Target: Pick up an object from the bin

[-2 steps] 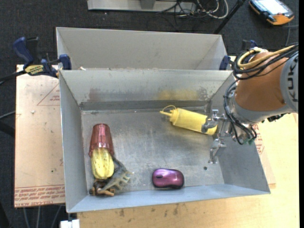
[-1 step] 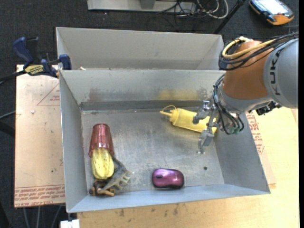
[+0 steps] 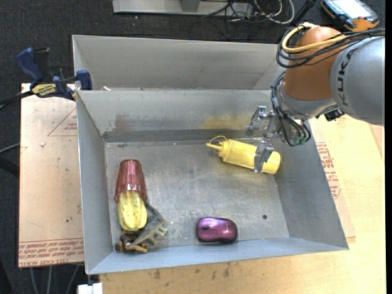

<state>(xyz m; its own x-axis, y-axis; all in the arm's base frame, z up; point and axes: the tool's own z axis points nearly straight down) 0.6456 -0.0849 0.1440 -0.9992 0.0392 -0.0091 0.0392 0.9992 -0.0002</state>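
a: what's the gripper (image 3: 262, 144) doing?
b: spread open, empty. the yellow bottle (image 3: 240, 153) lies right beneath it, fat end under the jaws.
a: advice?
b: i'd centre across the body, lower, then close.

Just under the gripper (image 3: 264, 152) lies a yellow squeeze bottle (image 3: 242, 153), which closes the way down. On the arm's side the sloping bin wall (image 3: 306, 192) stands near. Away from the arm the floor is bare, up to the purple oval thing (image 3: 216, 230) and the distant pink cup (image 3: 130, 176).
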